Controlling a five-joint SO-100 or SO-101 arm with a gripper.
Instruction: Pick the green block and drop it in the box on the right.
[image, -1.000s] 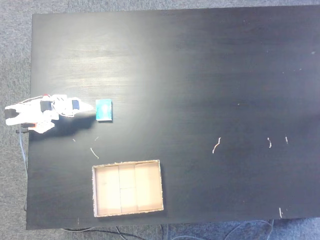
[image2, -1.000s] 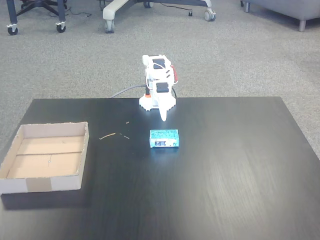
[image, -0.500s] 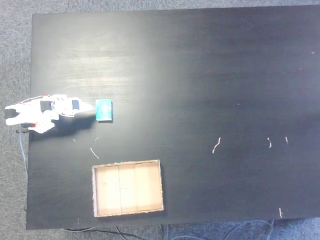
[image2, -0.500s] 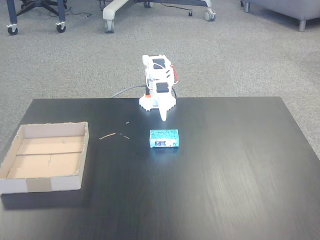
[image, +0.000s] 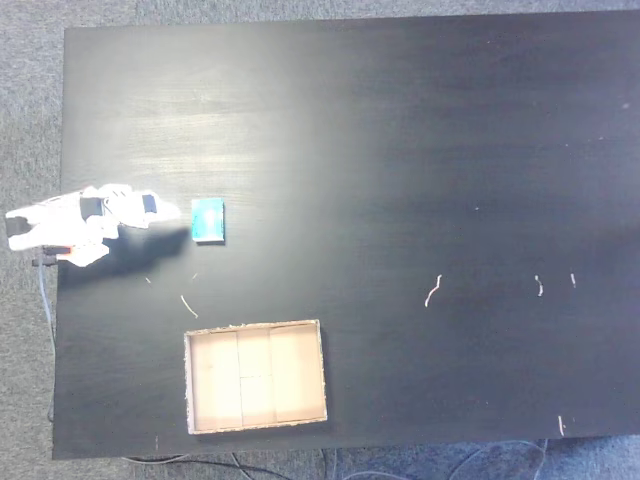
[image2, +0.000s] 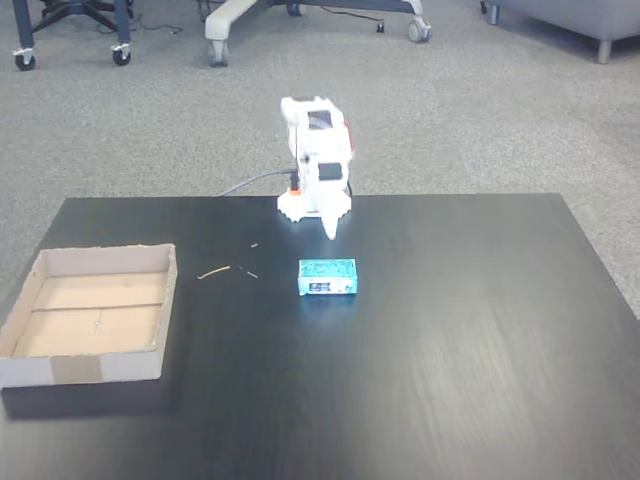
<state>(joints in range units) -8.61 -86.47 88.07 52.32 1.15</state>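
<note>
The green block (image: 208, 220) (image2: 327, 278) lies flat on the black table, a small teal rectangle with a paler edge. My white gripper (image: 176, 212) (image2: 330, 232) hangs just short of it, pointing at it, with its fingers together and nothing between them. A small gap separates the tip from the block. The box (image: 255, 375) (image2: 90, 315), a shallow tan cardboard tray with nothing in it, sits near the table's lower edge in a fixed view from above and at the left in a fixed view from the front.
Small pale scraps (image: 432, 291) (image2: 214, 271) lie scattered on the table (image: 420, 150). The arm's base (image: 40, 228) (image2: 312, 205) stands at the table's edge with a cable (image2: 245, 184) trailing off. Chair wheels (image2: 120, 55) stand on the carpet behind.
The arm has drawn back slightly, so the gripper tip sits a little farther from the block. The block and the box have not moved.
</note>
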